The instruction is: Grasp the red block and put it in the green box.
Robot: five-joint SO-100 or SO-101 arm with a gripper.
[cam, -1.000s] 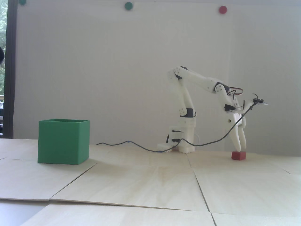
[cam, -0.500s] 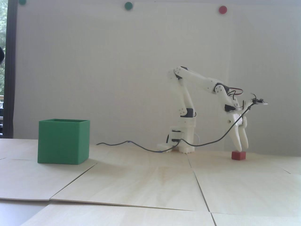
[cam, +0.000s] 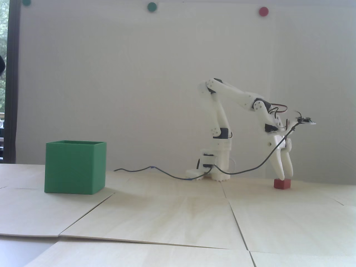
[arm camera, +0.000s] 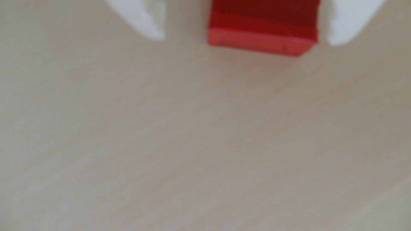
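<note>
The red block (cam: 282, 183) rests on the pale wooden table at the right of the fixed view. My white gripper (cam: 286, 177) hangs point-down just above it, fingertips level with its top. In the wrist view the red block (arm camera: 262, 28) lies between the two white fingertips at the top edge. The gripper (arm camera: 249, 41) is open: the right fingertip (arm camera: 347, 26) is close beside the block and the left one stands well clear. The green box (cam: 75, 167) stands far off at the left of the fixed view, its top open.
A dark cable (cam: 167, 172) runs across the table from the arm's base (cam: 219, 164) to the wrist camera. Seams between wooden panels cross the tabletop. Round coloured dots sit high on the white wall behind.
The gripper has shifted slightly over the red block. Block and box have not moved.
</note>
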